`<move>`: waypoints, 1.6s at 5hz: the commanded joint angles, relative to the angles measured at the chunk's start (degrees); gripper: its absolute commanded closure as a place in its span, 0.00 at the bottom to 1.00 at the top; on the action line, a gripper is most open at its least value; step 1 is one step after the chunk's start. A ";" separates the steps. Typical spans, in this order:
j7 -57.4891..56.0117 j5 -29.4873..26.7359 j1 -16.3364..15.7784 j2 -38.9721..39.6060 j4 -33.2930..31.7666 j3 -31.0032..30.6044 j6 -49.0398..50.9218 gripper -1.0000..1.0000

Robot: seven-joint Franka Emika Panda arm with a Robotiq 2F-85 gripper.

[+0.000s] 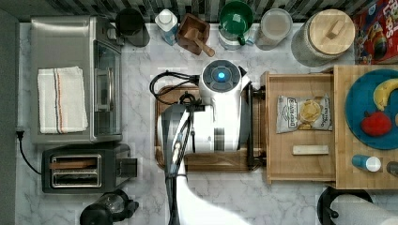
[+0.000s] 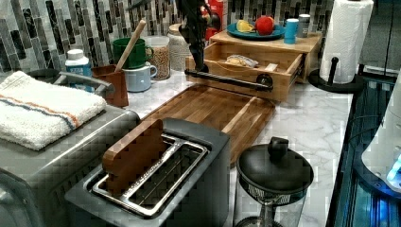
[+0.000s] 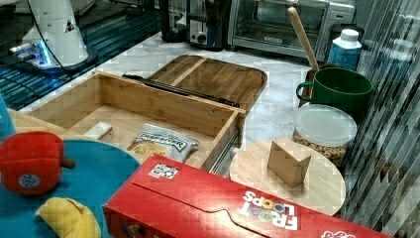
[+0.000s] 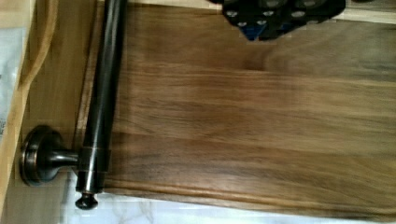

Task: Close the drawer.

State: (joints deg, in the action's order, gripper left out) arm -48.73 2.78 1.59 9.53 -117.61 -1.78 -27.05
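While drawer (image 1: 300,161) stands pulled out at right centre of top view, chip bag (image 1: 303,113) lies inside; gripper (image 2: 197,59) by dark handle bar (image 2: 227,79); fingers closed.

In the top view the arm (image 1: 220,112) covers much of the tray (image 1: 220,161) beside the drawer (image 1: 300,164). The plate (image 1: 361,101) beyond the drawer is cut off by the edge. The gripper (image 4: 280,18) is cropped in the wrist view.
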 commanded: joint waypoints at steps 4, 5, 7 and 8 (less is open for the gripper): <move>-6.54 3.14 4.06 -0.02 -10.36 2.01 -20.53 1.00; -8.11 2.61 4.75 -0.04 -12.23 3.28 -28.00 1.00; -10.24 4.09 7.05 2.39 -7.96 3.29 -25.17 1.00; -12.18 3.93 8.12 3.70 -6.27 3.57 -24.04 1.00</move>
State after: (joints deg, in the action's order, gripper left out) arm -56.29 6.12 9.24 12.34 -130.82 2.34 -53.80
